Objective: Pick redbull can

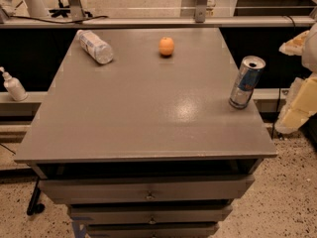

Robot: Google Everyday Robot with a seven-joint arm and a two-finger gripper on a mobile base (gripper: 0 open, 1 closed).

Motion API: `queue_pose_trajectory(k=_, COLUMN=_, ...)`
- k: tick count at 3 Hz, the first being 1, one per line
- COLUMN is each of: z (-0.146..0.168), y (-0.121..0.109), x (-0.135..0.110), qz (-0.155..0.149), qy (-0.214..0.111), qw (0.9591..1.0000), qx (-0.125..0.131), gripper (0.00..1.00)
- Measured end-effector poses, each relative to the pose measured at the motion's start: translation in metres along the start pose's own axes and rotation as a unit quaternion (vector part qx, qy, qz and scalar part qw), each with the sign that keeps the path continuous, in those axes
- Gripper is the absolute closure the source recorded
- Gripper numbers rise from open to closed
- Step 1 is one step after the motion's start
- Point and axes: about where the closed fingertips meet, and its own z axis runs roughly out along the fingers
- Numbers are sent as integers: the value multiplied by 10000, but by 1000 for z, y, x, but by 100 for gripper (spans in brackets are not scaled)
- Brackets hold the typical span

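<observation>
Near the table's right edge: redbull can stands upright, silver top showing, a little back from the front corner of the grey table.
Pincer: cream-coloured pincer hangs right of the can, off the table and apart from it; its jaws are wide apart.
Left of the can: orange, farther back, well apart.
Far left of the can: clear plastic bottle lying on its side, no obstacle.
Step in hand: approach, by my reading; no grasp made yet.
Next move calls for: bringing the pincer leftward to the can at mid-height and straddling the slim body squarely; a glancing touch could tip it.
</observation>
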Motion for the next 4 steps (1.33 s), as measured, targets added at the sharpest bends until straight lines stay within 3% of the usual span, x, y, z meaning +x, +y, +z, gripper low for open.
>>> queue_pose_trajectory(k=1, z=10, y=-16, x=22, qz=328, qy=-251, qw=9989, qx=215, gripper=0)
queue_pose_trajectory(k=2, z=23, y=-29, x=40, qz=840, qy=-701, qw=9933, qx=367, gripper=0)
queue_pose_trajectory(k=3, z=41, y=-38, x=45, qz=1374, qy=-1410, qw=9793, qx=464, gripper=0)
queue_pose_trajectory(k=4, z=59, y=-48, x=41, qz=1885, qy=-2271, qw=9541, qx=511, gripper=0)
